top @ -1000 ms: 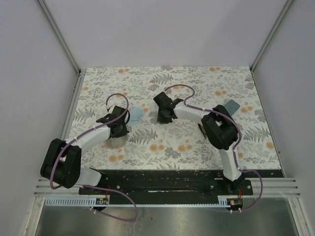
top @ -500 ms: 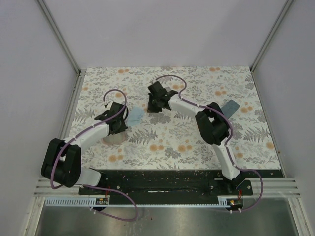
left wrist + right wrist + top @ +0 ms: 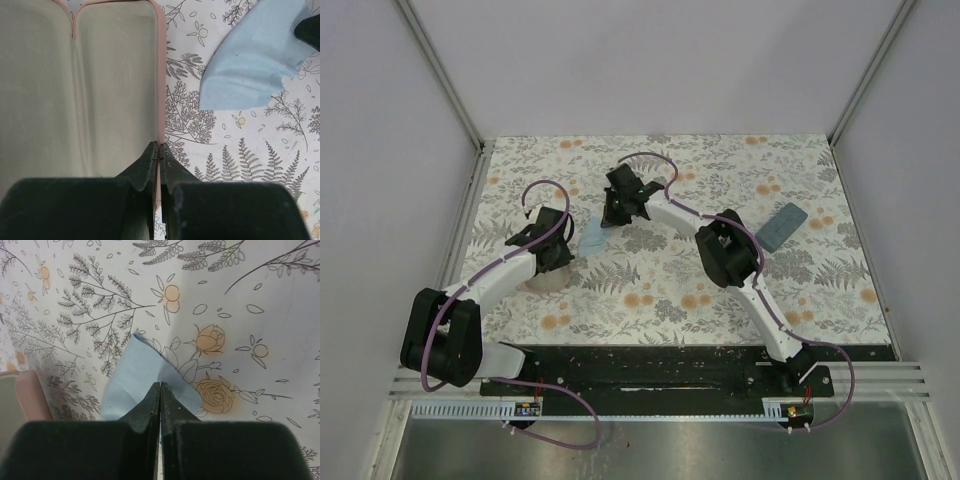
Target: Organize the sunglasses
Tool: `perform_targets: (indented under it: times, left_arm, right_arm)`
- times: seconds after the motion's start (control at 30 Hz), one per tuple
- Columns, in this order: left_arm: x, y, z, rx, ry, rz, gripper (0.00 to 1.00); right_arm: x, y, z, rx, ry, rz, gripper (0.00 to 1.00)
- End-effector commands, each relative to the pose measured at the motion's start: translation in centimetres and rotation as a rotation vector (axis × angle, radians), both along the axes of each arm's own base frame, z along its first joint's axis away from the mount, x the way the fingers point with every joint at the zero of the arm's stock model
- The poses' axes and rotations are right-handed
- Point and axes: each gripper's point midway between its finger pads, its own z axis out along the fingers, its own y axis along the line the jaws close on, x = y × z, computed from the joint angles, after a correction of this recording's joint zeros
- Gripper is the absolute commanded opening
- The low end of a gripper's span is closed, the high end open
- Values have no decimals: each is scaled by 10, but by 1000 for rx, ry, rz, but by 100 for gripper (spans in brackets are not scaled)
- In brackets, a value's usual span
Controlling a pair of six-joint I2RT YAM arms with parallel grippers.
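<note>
Neither pair of sunglasses shows in any view. My left gripper (image 3: 553,250) (image 3: 159,146) is shut on the right rim of an open pink case (image 3: 161,75) with a pale green lining, which lies flat on the table (image 3: 548,282). My right gripper (image 3: 610,214) (image 3: 160,385) is shut on a light blue cloth (image 3: 135,375), pinching a fold that rises to the fingertips. The cloth (image 3: 594,237) lies just right of the left gripper and shows in the left wrist view (image 3: 250,65) too.
A blue-grey oblong case (image 3: 781,226) lies at the right of the floral table cover (image 3: 660,290). The pink case's edge (image 3: 30,395) shows at the left of the right wrist view. The right arm stretches across the middle of the table.
My right gripper has swung left and back from the table's middle to the light blue cloth. My left gripper has shifted slightly left and back, still on the pink case.
</note>
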Motion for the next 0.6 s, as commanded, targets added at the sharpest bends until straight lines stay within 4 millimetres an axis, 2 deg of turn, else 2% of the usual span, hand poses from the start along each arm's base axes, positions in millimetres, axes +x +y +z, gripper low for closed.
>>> perform_targets:
  times: [0.0, 0.17, 0.33, 0.43, 0.57]
  left_arm:
    - [13, 1, 14, -12, -78, 5, 0]
    - [12, 0, 11, -15, -75, -3, 0]
    - [15, -8, 4, -30, -37, -39, 0]
    - [17, -13, 1, -43, -24, -57, 0]
    - [19, -30, 2, -91, -20, -132, 0]
  right_arm:
    - [-10, 14, -1, 2, 12, 29, 0]
    - [-10, -21, -23, -140, 12, -70, 0]
    - [-29, -59, -31, -239, 14, -101, 0]
    - [-54, -77, -33, -246, 39, -86, 0]
    - [-100, -122, -47, -292, 103, -119, 0]
